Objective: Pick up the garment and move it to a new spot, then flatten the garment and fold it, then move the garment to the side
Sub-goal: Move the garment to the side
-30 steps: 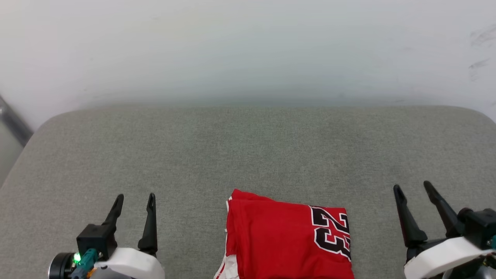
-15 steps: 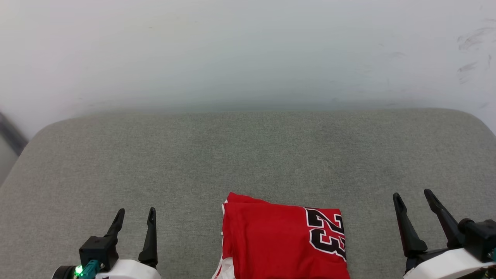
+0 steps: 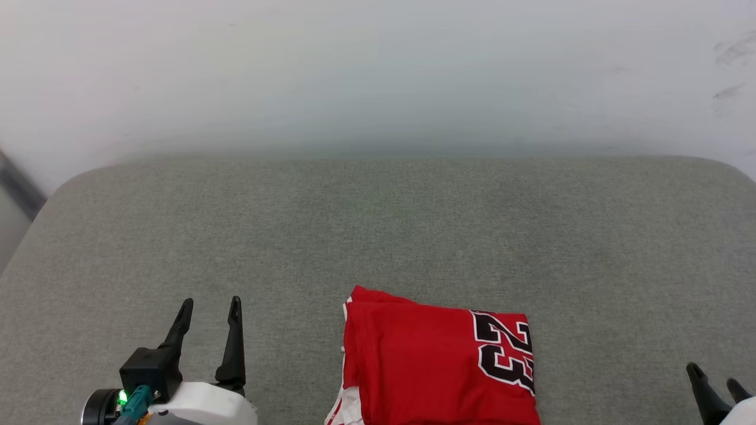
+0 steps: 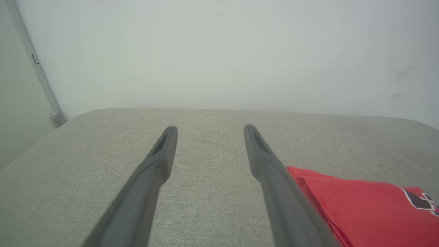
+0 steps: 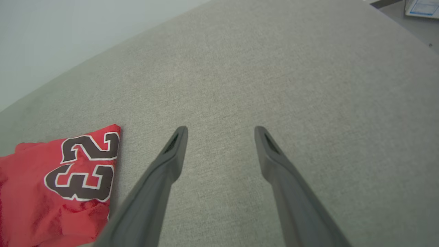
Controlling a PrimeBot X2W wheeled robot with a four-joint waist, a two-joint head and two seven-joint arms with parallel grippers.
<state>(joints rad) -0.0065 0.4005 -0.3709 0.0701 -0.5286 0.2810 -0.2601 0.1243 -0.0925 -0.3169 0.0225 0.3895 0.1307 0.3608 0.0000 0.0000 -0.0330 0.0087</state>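
Grey padded worktop (image 3: 378, 224) carries the folded garment (image 3: 425, 366) near its front edge, left pincer (image 3: 211, 301) and right pincer (image 3: 713, 375) released and flanking it, likely since folding looks done

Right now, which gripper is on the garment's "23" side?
The right gripper: the 23 print sits at the garment's edge nearest it, while the left gripper faces the white-trimmed red edge.
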